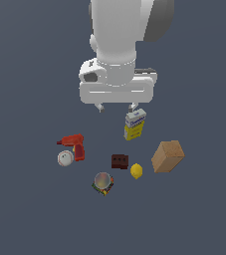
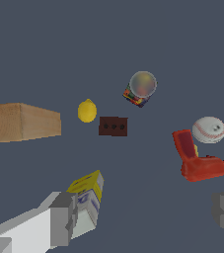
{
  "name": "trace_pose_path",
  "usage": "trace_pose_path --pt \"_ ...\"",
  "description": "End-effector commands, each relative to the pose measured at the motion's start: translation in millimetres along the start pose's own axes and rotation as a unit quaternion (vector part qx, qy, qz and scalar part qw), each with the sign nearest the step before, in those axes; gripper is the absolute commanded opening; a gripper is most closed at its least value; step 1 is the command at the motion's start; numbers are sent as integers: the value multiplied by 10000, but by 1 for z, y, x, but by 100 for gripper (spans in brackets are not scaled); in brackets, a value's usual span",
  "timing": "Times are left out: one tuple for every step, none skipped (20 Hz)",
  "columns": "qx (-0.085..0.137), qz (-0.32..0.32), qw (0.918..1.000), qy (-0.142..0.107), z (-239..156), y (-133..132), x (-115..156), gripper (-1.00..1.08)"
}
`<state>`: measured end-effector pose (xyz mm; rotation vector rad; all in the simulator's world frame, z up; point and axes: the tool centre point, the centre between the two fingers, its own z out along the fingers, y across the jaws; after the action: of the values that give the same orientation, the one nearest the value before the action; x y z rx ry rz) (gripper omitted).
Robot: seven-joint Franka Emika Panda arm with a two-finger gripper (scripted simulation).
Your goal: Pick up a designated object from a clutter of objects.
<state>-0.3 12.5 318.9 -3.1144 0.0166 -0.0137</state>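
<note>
We note the pincer [image 1: 117,106] hanging high above the surface [image 1: 25,209], its fingers spread wide with nothing between them, probably so the clutter can be surveyed before a descent. The can [image 1: 103,183] rests apart from the pincer, well clear of it, toward the near edge of the exterior view, silver lid up. The dark brown block [image 1: 119,161] and the lemon [image 1: 136,171] lie just beside it; the white ball [image 1: 65,158] touches the red drill [image 1: 75,145]. The yellow-and-white box [image 1: 134,124] stands nearly under the fingers.
</note>
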Motion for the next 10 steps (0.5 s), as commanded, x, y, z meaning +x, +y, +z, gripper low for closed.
trace_pose_path --pt "0 0 10000 0 0 0 0 100" --pt "-2 -3 10000 0 0 0 0 100" --pt "-11 -12 10000 1 0 0 1 100" --pt "-25 -28 10000 1 0 -1 1 100" --pt "-44 -51 10000 3 0 -1 2 100" --pt "-69 -81 9999 4 1 -2 4 100" --pt "-94 -113 9999 6 1 -3 5 100" --pt "-114 -143 9998 7 0 -4 5 100" --pt "-130 -169 9998 8 0 -4 5 100" --pt "-139 -188 9997 9 0 -5 5 100"
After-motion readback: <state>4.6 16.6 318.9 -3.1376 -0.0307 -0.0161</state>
